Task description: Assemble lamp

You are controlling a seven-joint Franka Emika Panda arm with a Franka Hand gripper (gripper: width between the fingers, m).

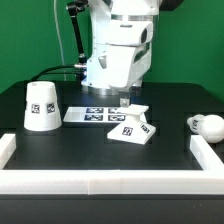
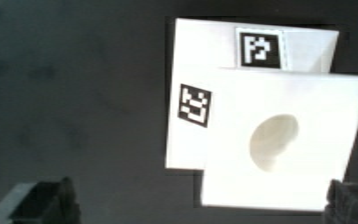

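The lamp's flat angular base block [image 1: 131, 126] lies on the black table near the middle, with tags on its faces. In the wrist view the base [image 2: 265, 120] fills the middle, showing a round socket hole [image 2: 274, 140] and two tags. My gripper [image 1: 122, 101] hangs just above the base's far edge, open and empty; its two dark fingertips [image 2: 48, 200] stand wide apart either side of the base edge. The cone shade [image 1: 41, 106] stands at the exterior view's left. The round bulb [image 1: 207, 125] lies at the exterior view's right.
The marker board [image 1: 95, 114] lies flat behind the base, under the arm. A white raised border [image 1: 100, 182] frames the table's front and sides. The robot's white pedestal [image 1: 118, 55] stands at the back.
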